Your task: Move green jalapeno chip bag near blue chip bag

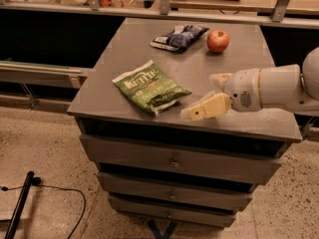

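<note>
Item 1. Flat rectangular green foil chip bag with white lettering [151,88]: lies flat on the grey metal tabletop [249,49], toward 8 o'clock from its centre, with one corner pointing at the front edge. Nothing is touching it.

Item 2. Small wrinkled dark navy-blue chip bag with light patches [179,37]: lies at 12 o'clock on the tabletop, well apart from the green bag.

Item 3. Round red apple [218,41]: stands just beside the blue bag, at its 3 o'clock, with a small gap between them.

Item 4. Cream two-finger gripper [201,97] on a white rounded arm [271,87]: reaches in from the 3 o'clock side and is at about 4 o'clock over the tabletop, near the front edge. It is spread wide and holds nothing. The longer lower finger [207,107] points toward the green bag's near corner and stops just short of it. Whether it rests on the tabletop cannot be told.

Item 5. Grey drawers [174,159]: stacked under the tabletop.
</note>
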`<action>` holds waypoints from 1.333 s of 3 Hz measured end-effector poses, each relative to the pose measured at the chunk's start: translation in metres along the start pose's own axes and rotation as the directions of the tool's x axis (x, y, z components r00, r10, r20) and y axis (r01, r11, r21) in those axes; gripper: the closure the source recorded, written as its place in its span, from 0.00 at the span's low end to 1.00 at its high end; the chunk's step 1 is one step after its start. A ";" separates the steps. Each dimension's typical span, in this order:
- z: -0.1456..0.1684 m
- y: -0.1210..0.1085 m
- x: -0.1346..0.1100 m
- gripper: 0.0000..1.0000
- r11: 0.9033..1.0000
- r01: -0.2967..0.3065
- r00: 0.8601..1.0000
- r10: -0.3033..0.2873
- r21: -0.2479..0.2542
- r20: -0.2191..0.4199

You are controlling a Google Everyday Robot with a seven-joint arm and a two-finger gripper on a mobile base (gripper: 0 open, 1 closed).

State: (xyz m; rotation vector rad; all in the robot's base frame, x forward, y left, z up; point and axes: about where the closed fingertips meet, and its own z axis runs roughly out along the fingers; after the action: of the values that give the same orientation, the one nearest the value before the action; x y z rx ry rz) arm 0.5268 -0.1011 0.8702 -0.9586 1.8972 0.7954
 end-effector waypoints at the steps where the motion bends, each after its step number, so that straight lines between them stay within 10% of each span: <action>1: 0.024 -0.006 -0.001 0.00 0.999 -0.014 1.000 0.013 0.035 0.021; 4: 0.060 -0.021 0.004 0.00 0.976 0.117 0.993 -0.114 0.184 -0.024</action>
State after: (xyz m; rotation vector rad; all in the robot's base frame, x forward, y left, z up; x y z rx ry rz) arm 0.5670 -0.0649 0.8368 -0.9501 1.8717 0.5354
